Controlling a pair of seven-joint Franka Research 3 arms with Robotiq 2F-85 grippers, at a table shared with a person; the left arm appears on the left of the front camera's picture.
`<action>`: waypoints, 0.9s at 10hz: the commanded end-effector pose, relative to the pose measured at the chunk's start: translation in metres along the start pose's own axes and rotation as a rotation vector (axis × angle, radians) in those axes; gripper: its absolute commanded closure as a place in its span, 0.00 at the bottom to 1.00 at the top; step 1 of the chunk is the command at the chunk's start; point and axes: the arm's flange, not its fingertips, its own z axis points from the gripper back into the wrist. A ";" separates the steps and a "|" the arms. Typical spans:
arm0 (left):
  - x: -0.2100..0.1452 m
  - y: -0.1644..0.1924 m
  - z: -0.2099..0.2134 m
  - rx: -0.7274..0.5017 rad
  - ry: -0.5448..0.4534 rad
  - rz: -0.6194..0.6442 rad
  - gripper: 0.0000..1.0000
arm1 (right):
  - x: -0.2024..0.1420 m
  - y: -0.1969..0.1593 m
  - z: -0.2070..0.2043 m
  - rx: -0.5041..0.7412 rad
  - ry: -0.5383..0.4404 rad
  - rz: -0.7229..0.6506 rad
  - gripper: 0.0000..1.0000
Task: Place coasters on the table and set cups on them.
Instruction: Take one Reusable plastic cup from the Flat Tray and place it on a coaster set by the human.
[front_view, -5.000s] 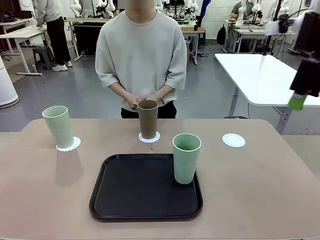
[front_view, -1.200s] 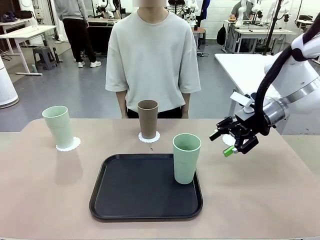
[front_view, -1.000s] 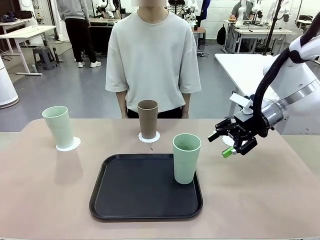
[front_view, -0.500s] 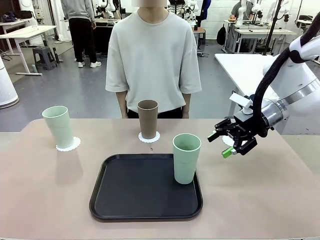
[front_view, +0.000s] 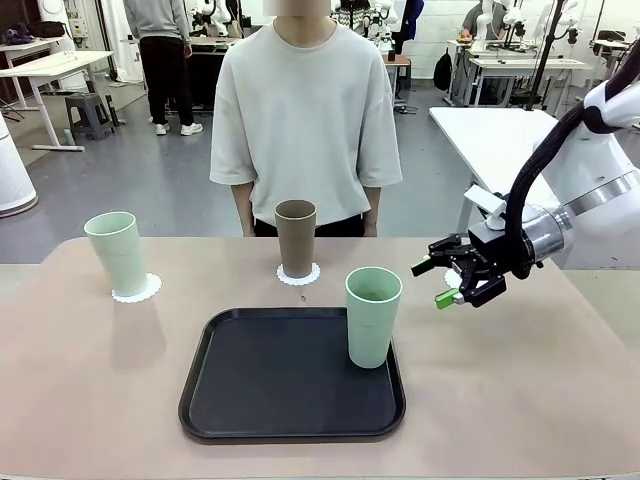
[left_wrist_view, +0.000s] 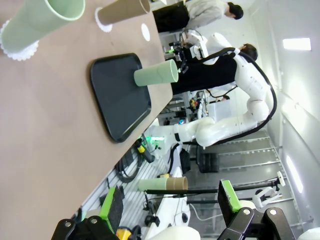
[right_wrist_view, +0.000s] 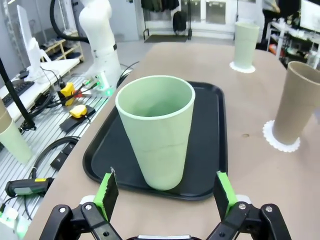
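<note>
Right gripper (front_view: 447, 282): jaws spread, empty, has edged closer to green cup (front_view: 372, 316) at tray's (front_view: 250, 400) 3 o'clock; pickup pending.

Just right of centre in the front view, a pale green cup (left_wrist_view: 152, 76) stands on the black tray (left_wrist_view: 120, 95) on the tan table (left_wrist_view: 45, 140).

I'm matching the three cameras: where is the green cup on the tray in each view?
Front: green cup at the black tray's right edge, right of centre.
Left wrist: cup lying sideways, upper middle.
Right wrist: cup centre, close up.
Shared landmark: the brown cup.
</note>
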 end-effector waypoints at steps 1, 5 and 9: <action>0.000 -0.004 -0.001 0.002 -0.023 0.017 0.00 | -0.009 0.003 -0.007 0.027 -0.046 0.043 0.00; 0.000 -0.004 -0.001 0.002 -0.023 0.017 0.00 | -0.017 -0.001 -0.020 0.073 -0.075 0.041 0.00; 0.000 -0.004 -0.001 0.002 -0.023 0.017 0.00 | -0.030 -0.011 -0.043 0.092 -0.105 0.060 0.00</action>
